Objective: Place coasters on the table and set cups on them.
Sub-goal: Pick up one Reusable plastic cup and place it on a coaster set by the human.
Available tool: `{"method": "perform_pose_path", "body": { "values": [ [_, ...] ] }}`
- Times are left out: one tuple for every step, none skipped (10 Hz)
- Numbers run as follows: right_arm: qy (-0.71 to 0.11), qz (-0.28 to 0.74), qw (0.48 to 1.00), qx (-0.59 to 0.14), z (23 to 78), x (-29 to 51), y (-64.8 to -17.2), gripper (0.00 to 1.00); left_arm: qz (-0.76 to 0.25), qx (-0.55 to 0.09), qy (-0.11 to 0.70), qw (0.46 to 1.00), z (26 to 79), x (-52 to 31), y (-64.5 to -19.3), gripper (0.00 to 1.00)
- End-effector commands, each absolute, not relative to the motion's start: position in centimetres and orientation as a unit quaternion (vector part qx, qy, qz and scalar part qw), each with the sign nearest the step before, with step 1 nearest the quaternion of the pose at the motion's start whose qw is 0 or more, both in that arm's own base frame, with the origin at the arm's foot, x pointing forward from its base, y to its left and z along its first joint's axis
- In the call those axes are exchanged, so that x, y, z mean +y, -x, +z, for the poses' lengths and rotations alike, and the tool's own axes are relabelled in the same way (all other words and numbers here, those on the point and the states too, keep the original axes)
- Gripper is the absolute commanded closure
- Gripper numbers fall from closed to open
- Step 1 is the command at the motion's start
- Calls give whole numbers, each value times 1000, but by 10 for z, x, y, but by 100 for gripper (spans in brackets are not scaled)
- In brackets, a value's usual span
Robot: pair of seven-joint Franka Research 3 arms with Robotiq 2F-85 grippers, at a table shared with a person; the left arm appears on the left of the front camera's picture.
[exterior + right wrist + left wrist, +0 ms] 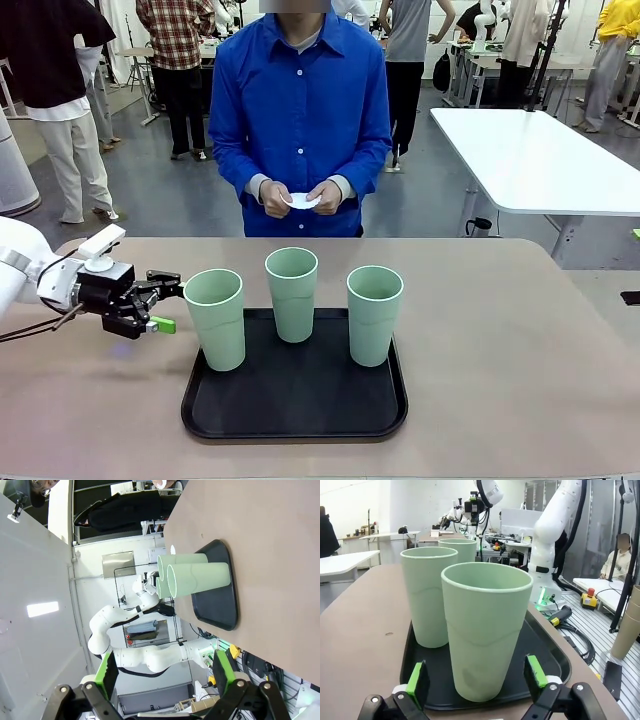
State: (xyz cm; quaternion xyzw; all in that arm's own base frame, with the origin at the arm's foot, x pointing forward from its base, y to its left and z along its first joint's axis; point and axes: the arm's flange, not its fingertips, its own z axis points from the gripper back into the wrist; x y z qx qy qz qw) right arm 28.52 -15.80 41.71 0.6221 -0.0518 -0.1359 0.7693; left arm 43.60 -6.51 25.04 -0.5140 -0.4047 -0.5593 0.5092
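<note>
Three green cups stand on a black tray [300, 405]. The tray sits on the pink counter [520, 340], close to its near edge and about in the middle. The left cup [215, 320] is by the tray's left edge. The middle cup [292, 295] is at the tray's far edge. The right cup [374, 315] is near the tray's right edge.

The left gripper [168, 300] is low over the counter, just beside the left cup. Its fingers are spread wide and hold nothing. The green pads [417, 680] do not touch the cup.

The right gripper [164, 672] is well away from the tray. It is spread wide too, with nothing in it.

A person [300, 110] stands at the far edge. The person holds the white coasters [301, 201] in both hands, up off the counter.
</note>
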Motion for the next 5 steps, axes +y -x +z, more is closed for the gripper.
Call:
{"method": "perform_pose_path", "body": {
  "values": [
    [-628, -138, 764, -58, 417, -158, -287, 0, -567, -410, 518, 491, 245, -78, -440, 0],
    [-628, -138, 764, -58, 417, -158, -287, 0, -568, -407, 521, 490, 242, -84, -443, 0],
    [-628, -138, 764, -58, 417, -158, -287, 0, -565, -406, 527, 488, 240, -86, -445, 0],
    [-628, -138, 764, -58, 417, -158, -287, 0, -567, -402, 531, 485, 236, -91, -446, 0],
    [-628, -138, 764, -58, 417, -158, -287, 0, -569, -398, 535, 482, 235, -95, -446, 0]
  ]
}}
